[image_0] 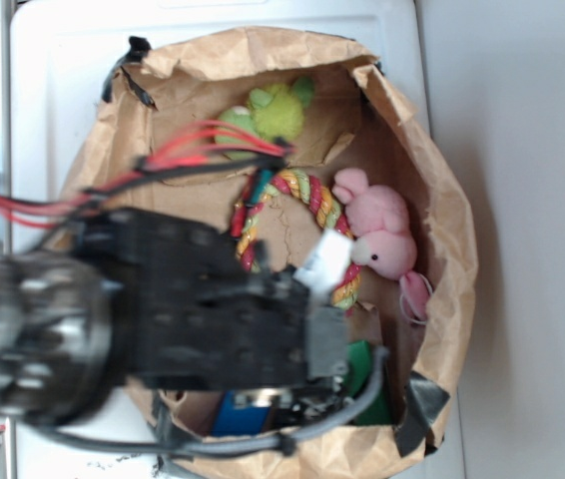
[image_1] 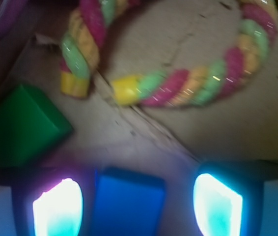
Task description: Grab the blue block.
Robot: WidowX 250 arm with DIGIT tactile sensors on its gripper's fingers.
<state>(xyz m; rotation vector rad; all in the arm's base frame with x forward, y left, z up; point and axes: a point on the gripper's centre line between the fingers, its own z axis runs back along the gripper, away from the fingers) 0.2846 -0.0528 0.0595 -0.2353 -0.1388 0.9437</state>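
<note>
The blue block [image_1: 128, 202] lies flat on the cardboard floor between my two glowing fingertips, nearer the left one, with a clear gap to the right one. My gripper [image_1: 138, 209] is open around it; the jaws stand wide apart and neither pad presses the block. In the exterior view the arm covers the lower left of the scene, and only a strip of the blue block [image_0: 235, 411] shows under the gripper [image_0: 292, 404] near the front edge of the box.
A dark green block [image_1: 21, 125] sits just left of the gripper, also seen as green block [image_0: 364, 384]. A braided rope ring [image_1: 188, 83] lies ahead. A pink plush bunny [image_0: 382, 232] and green plush toy [image_0: 268, 115] rest farther in. Paper-lined box wall [image_0: 442, 259] surrounds everything.
</note>
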